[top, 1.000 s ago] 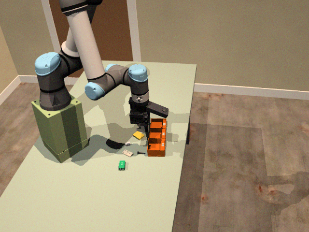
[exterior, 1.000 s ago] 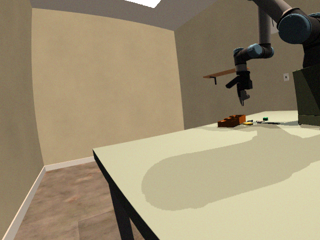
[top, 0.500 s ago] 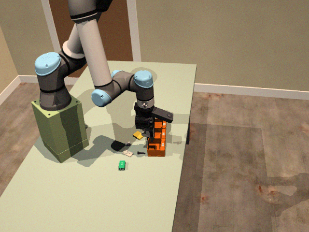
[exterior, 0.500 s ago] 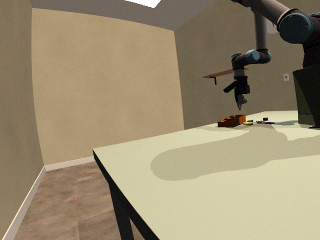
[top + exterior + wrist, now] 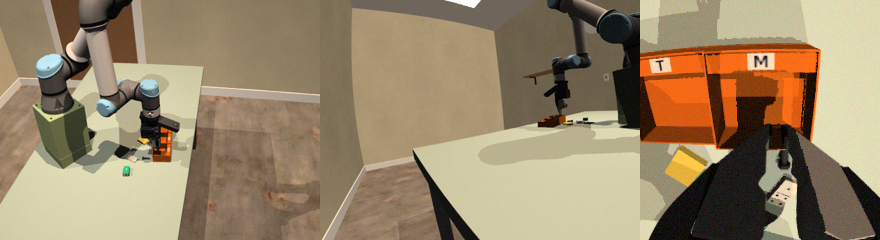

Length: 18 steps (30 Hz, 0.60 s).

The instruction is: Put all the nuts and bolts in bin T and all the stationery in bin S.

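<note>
My gripper is shut and empty, its fingertips low over the bin marked M. The bin marked T adjoins it and looks empty in the wrist view. A third bin lies beyond it, partly hidden; its label does not show. All three stand upright. A dark bolt lies on the table beside the M bin. A flat yellow block lies beside the T bin.
A pale domino lies past the bolt, with a small light piece near it. A green battery-like block lies nearer the top camera. The table edge runs past the bins' far side.
</note>
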Each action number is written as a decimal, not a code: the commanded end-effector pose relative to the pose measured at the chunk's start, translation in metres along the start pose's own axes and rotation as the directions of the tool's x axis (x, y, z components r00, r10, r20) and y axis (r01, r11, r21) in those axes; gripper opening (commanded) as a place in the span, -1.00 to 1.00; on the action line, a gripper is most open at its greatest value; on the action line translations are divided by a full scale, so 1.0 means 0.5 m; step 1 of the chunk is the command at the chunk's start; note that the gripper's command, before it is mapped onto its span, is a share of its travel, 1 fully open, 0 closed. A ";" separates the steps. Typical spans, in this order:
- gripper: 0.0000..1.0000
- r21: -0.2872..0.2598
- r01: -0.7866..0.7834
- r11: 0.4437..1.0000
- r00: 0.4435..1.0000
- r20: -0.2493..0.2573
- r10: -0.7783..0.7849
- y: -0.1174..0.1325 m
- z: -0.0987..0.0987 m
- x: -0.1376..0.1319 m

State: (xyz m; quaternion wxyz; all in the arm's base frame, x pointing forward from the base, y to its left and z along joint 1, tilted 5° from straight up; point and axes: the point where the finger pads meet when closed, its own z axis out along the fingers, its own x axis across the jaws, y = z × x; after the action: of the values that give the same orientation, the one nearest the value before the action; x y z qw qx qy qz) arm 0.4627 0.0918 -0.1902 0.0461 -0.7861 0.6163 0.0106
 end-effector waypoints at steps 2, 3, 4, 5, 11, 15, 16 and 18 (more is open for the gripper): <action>-0.91 0.002 0.000 1.000 1.000 -0.001 0.000 -0.002 0.034 0.000; -0.91 0.002 0.000 1.000 1.000 -0.001 0.000 -0.002 0.039 0.000; -0.91 0.002 0.000 1.000 1.000 -0.001 0.000 -0.002 0.044 0.000; -0.91 0.002 0.000 1.000 1.000 -0.001 0.000 -0.002 0.050 0.000; -0.91 0.002 0.000 1.000 1.000 -0.001 0.000 -0.002 0.056 0.000; -0.91 0.002 0.000 1.000 1.000 -0.001 0.000 -0.002 0.056 0.000; -0.91 0.002 0.000 1.000 1.000 -0.001 0.000 -0.002 0.056 0.000; -0.91 0.002 0.000 1.000 1.000 -0.001 0.000 -0.002 0.056 0.000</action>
State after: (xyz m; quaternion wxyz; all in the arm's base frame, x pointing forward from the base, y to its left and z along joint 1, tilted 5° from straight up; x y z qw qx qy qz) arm 0.4641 0.0942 -0.2180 0.0462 -0.7861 0.6163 0.0104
